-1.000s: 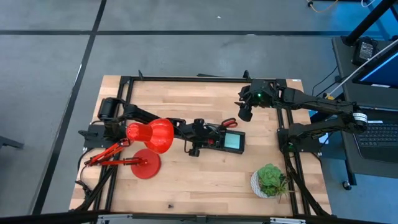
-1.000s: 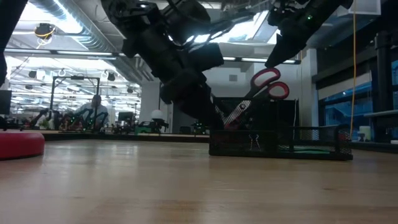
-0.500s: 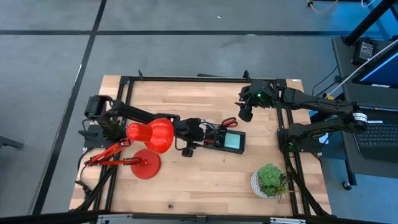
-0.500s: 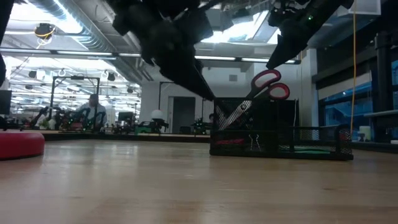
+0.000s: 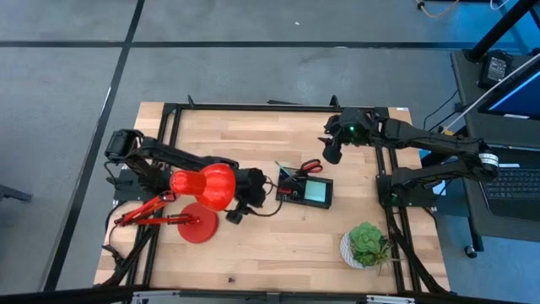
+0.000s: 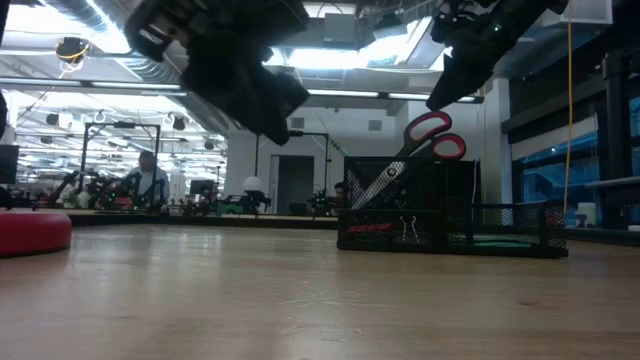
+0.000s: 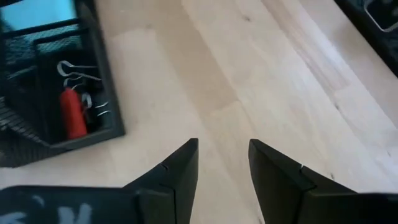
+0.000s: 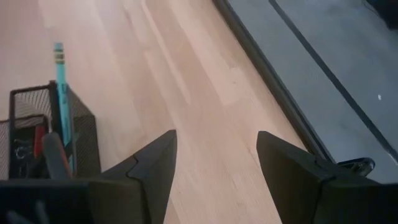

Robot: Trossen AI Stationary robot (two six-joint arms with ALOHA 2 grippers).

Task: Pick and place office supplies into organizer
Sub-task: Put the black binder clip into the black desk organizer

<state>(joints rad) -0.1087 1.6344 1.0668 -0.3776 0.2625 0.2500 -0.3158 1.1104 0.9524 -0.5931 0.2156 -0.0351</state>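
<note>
Left gripper (image 7: 222,163) empty over bare wood, scissors (image 6: 415,148) parked in the organizer (image 5: 305,191).

The left gripper's two dark fingers (image 7: 180,171) stand apart with nothing between them, hovering above the table (image 5: 278,245) just beside the black mesh organizer, next to the red lamp (image 5: 202,187). Inside the tray's near compartment there's a small red piece (image 7: 72,112) and wire clips (image 7: 78,70). The red-handled scissors lean upright in the organizer, handles up, and a teal pen (image 8: 61,93) stands in the mesh cup. The right gripper (image 8: 214,162) hangs spread wide and empty near the table's far edge. A potted plant (image 5: 367,243) sits near the front corner. No readable writing anywhere.
</note>
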